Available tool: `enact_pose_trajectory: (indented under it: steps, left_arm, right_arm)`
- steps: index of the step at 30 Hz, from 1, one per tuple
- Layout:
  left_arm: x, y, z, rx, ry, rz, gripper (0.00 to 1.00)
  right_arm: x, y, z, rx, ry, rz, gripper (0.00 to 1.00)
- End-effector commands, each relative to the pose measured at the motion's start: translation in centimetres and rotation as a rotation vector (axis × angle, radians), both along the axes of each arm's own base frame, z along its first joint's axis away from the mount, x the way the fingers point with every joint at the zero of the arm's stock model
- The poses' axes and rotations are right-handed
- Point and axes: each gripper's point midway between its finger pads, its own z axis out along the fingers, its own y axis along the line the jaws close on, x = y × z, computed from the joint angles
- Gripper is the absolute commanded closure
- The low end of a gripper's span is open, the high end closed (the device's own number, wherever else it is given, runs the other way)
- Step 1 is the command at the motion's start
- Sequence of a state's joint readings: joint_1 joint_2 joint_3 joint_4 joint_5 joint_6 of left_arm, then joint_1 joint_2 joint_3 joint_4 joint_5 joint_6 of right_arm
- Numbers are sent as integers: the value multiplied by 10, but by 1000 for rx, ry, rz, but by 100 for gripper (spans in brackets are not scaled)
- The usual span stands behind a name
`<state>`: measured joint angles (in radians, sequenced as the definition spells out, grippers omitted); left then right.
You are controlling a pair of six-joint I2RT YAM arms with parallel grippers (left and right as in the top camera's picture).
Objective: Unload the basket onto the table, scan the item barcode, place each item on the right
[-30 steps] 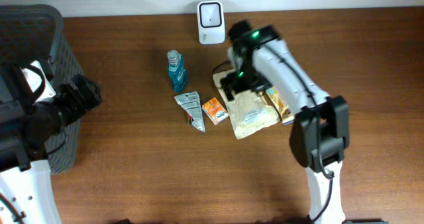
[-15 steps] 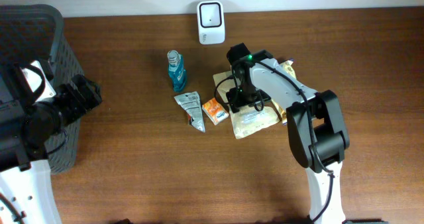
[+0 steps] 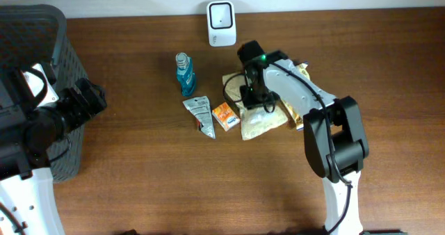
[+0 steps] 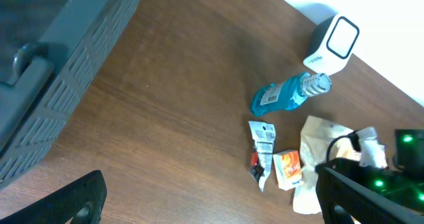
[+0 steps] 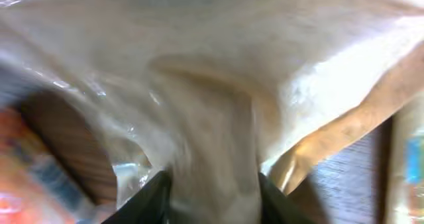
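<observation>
Pouch (image 3: 264, 122), lying near the scanner (image 3: 221, 14) with its long axis slanting away from it, was clamped at a fold by the right gripper (image 5: 211, 191) (the nearer arm; left gripper (image 4: 209, 184) gaped, well apart from the scanner)

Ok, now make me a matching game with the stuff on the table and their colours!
Things:
1. bottle
2. scanner
3. basket
4. box

Colours:
A. orange
B. white
C. blue
D. dark grey

Pairs: 1-C, 2-B, 3-D, 4-A
</observation>
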<state>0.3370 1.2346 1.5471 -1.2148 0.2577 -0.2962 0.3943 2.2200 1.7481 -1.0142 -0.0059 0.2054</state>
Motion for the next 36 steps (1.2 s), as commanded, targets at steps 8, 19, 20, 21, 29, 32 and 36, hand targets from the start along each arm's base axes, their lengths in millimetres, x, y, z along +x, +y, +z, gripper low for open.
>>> enact_pose_trajectory:
  steps: [8, 19, 20, 21, 29, 32, 36]
  left_arm:
    - [0, 0, 0, -14, 1, 8, 1]
    - [0, 0, 0, -14, 1, 8, 1]
    - [0, 0, 0, -14, 1, 8, 1]
    - [0, 0, 0, -14, 1, 8, 1]
    - [0, 0, 0, -14, 1, 8, 1]
    - [0, 0, 0, -14, 1, 8, 1]
    - [0, 0, 0, -14, 1, 8, 1]
  right_arm:
    - [29, 10, 33, 38, -83, -41, 49]
    - [-11, 0, -29, -32, 15, -17, 25]
    - [-13, -1, -33, -34, 18, -11, 24]
    - [-15, -2, -36, -36, 21, -4, 24]
    - [-12, -4, -44, -49, 10, -29, 78]
    - [-9, -3, -43, -43, 0, -49, 87]
    - [-3, 0, -33, -36, -13, -50, 96]
